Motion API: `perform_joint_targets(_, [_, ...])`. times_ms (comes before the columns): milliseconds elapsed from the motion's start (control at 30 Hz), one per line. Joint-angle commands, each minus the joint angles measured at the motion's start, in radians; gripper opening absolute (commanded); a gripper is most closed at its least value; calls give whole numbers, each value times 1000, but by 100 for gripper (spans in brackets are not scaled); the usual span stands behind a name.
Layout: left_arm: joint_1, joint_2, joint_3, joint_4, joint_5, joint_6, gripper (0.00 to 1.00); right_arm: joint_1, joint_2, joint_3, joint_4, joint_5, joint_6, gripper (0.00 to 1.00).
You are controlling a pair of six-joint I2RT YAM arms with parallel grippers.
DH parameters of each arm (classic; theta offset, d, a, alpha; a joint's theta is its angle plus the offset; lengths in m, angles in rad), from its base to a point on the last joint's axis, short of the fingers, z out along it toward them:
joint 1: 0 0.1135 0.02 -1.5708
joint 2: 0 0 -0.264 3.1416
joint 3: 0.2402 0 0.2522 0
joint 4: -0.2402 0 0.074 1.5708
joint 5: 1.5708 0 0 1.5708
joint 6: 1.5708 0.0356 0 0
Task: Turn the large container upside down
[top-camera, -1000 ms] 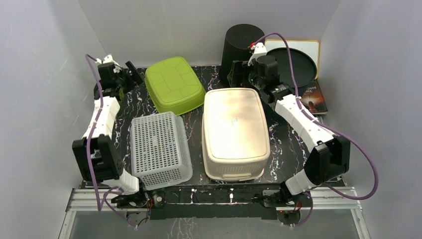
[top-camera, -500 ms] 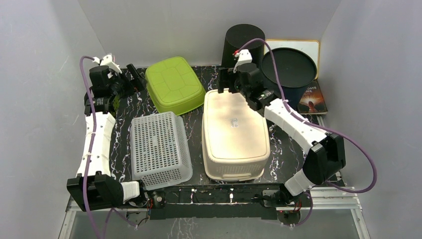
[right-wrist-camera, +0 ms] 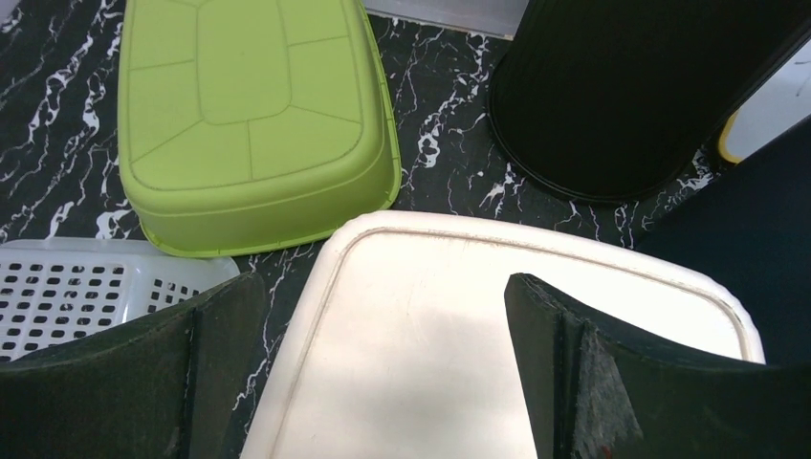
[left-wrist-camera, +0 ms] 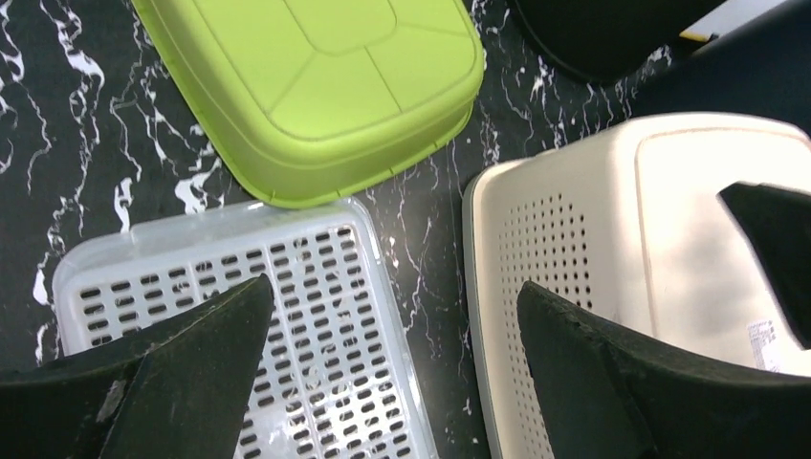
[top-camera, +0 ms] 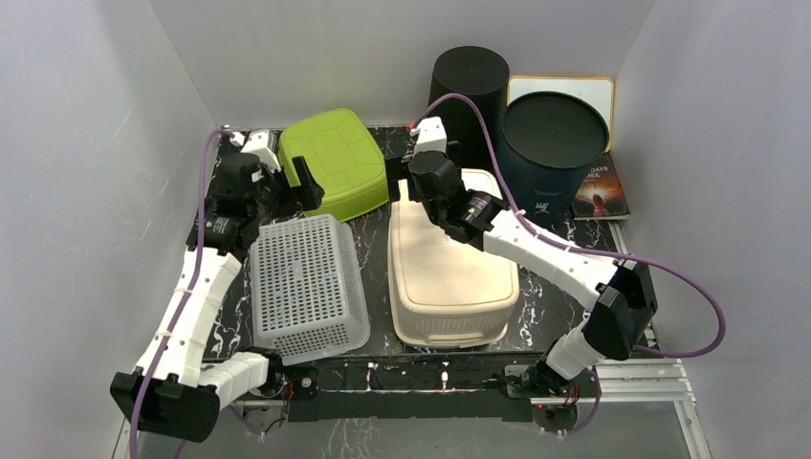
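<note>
The large cream container (top-camera: 449, 258) lies bottom up on the marbled black table, right of centre. My right gripper (top-camera: 394, 182) is open and empty, hovering over its far left corner. In the right wrist view the gripper (right-wrist-camera: 383, 282) spans that corner of the container (right-wrist-camera: 430, 373). My left gripper (top-camera: 304, 184) is open and empty above the far end of the white perforated basket (top-camera: 306, 287). In the left wrist view it (left-wrist-camera: 392, 287) hangs over the gap between the basket (left-wrist-camera: 316, 325) and the cream container (left-wrist-camera: 622, 220).
A green tub (top-camera: 335, 163) lies bottom up at the back, left of centre. A black cylinder (top-camera: 469, 86) and a dark round bin (top-camera: 553, 143) stand at the back right, with a book (top-camera: 604, 191) beside them. White walls close three sides.
The left gripper swung from the back left corner rightwards to the basket's far end. The right gripper moved left from the cream container's far right to its far left corner.
</note>
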Motion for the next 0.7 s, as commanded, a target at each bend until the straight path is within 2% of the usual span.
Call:
perform_joint_targets(0, [-79, -74, -77, 12, -95, -42, 98, 39, -87, 9, 76, 107, 2, 98])
perform_joint_targets(300, [-288, 16, -103, 19, -275, -84, 98, 74, -102, -37, 86, 202, -20, 98])
perform_joint_targets(667, [-339, 40, -114, -1, -328, -102, 98, 77, -105, -73, 116, 225, -24, 98])
